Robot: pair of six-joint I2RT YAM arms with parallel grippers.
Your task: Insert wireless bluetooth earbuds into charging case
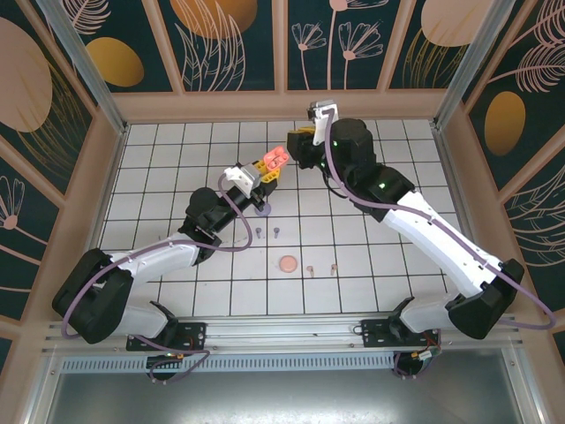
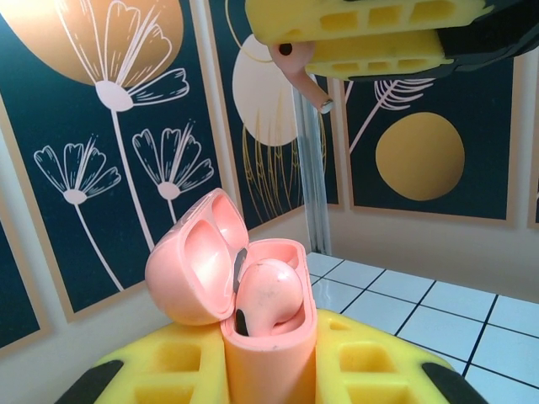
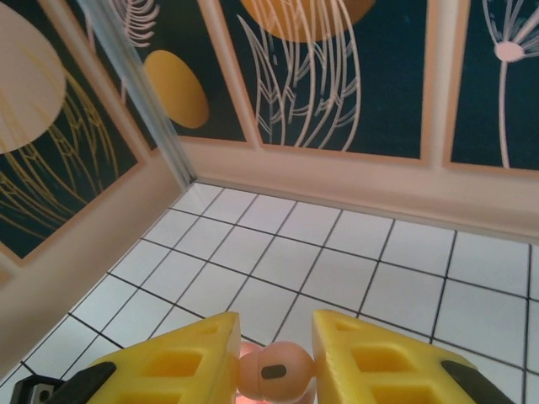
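Being clamped upright in the left gripper (image 1: 269,174), open pink charging case (image 2: 268,345), seated earbud (image 2: 268,295) inside one socket, second earbud (image 3: 274,371) pinched between the right gripper (image 3: 274,341) fingers, held just above it.

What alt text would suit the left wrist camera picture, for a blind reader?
An open pink charging case, one pink earbud seated inside, stands clamped between the yellow fingers of the left gripper. Above, the right gripper holds a second pink earbud, stem angled downward. Dark floral wall panels behind.
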